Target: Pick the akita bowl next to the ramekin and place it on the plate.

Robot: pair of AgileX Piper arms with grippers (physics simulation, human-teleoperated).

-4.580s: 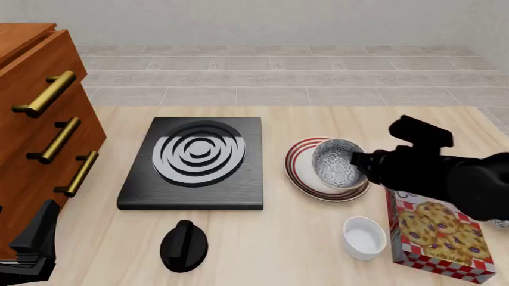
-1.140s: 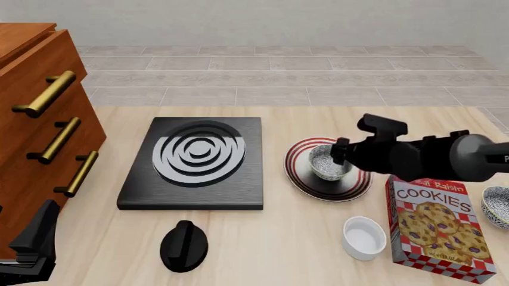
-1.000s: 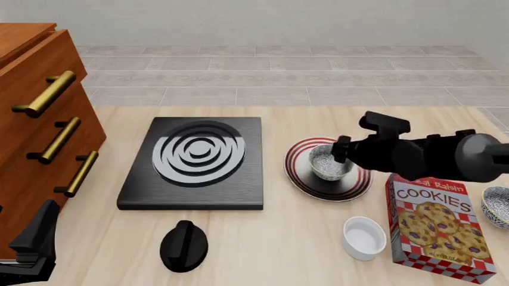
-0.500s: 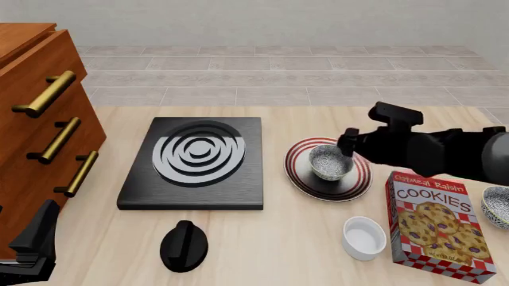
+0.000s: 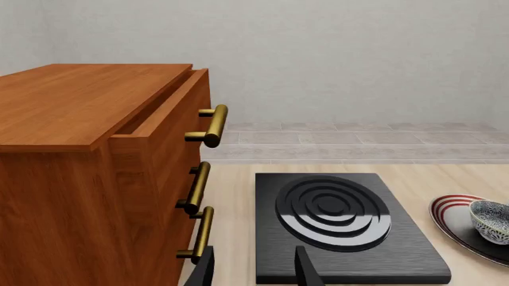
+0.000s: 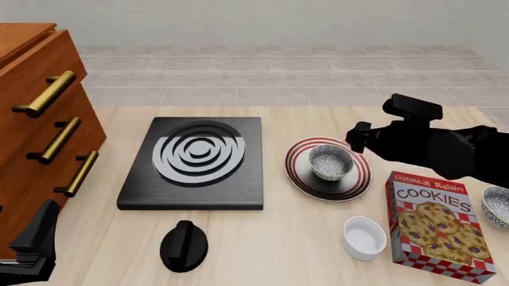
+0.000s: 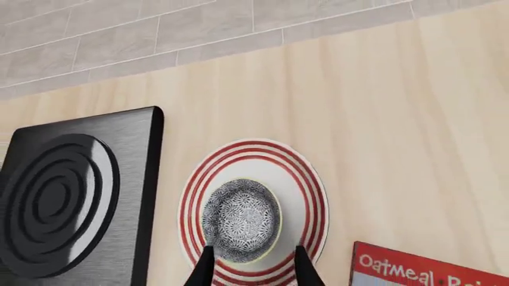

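Note:
The speckled akita bowl (image 6: 331,162) sits upright in the middle of the red-ringed plate (image 6: 296,173). My right gripper (image 6: 356,137) hovers just above and to the right of it, open and holding nothing. Looking down from the right wrist, the akita bowl (image 7: 240,220) rests on the plate (image 7: 312,179), beyond my right gripper (image 7: 253,271). The white ramekin (image 6: 364,237) stands nearer the front edge. My left gripper (image 6: 40,232) waits at the front left, and the left wrist view shows this left gripper (image 5: 254,274) open and empty.
A black stove burner (image 6: 199,158) lies left of the plate, with a black knob (image 6: 183,244) in front of it. A wooden drawer cabinet (image 6: 40,119) stands at the left. A cookie box (image 6: 435,223) and a second speckled bowl (image 6: 497,205) sit at the right.
The bowl came down from above the plate and now rests on it. My right gripper let it go, then rose and drew back to the right. The left arm has not moved.

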